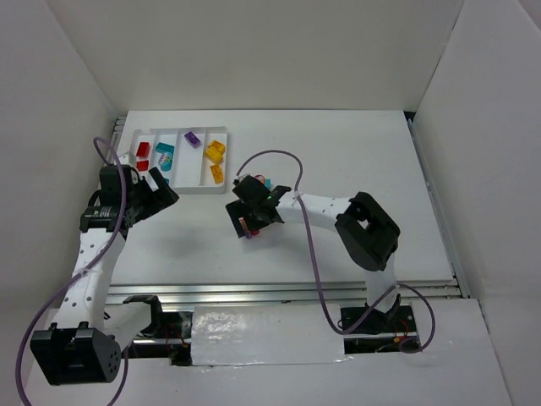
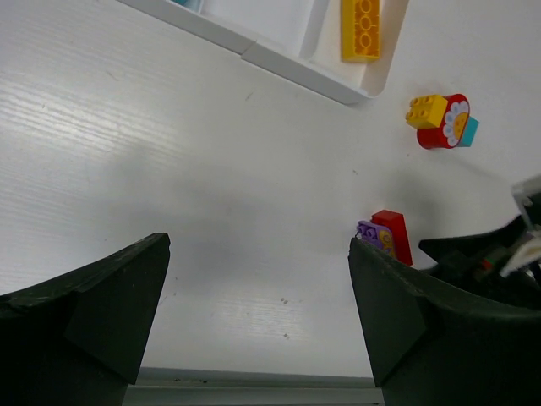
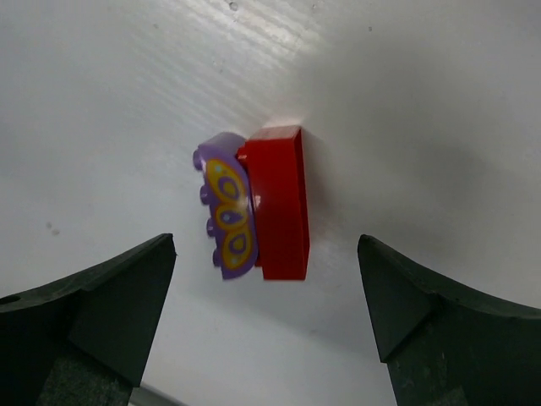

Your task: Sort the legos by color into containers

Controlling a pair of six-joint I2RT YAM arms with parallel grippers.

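Observation:
A red lego [image 3: 279, 203] joined to a purple printed piece [image 3: 226, 207] lies on the white table. My right gripper [image 3: 266, 247] hovers open over it, one finger on each side, not touching. The same pair [image 2: 390, 237] shows in the left wrist view, beside my open and empty left gripper [image 2: 259, 249]. A yellow, red and teal cluster [image 2: 444, 121] sits on the table near the tray's corner. The white tray [image 1: 203, 188] of containers holds red legos [image 1: 143, 151], teal legos [image 1: 164, 150], a purple lego [image 1: 193, 139] and yellow legos [image 1: 215, 150]. From above, my left gripper [image 1: 162, 191] stands just in front of the tray.
White walls enclose the table on three sides. A metal rail [image 1: 279, 292] runs along the near edge by the arm bases. The right arm's elbow [image 1: 368, 230] and its purple cable [image 1: 308, 237] lie over the table's middle right.

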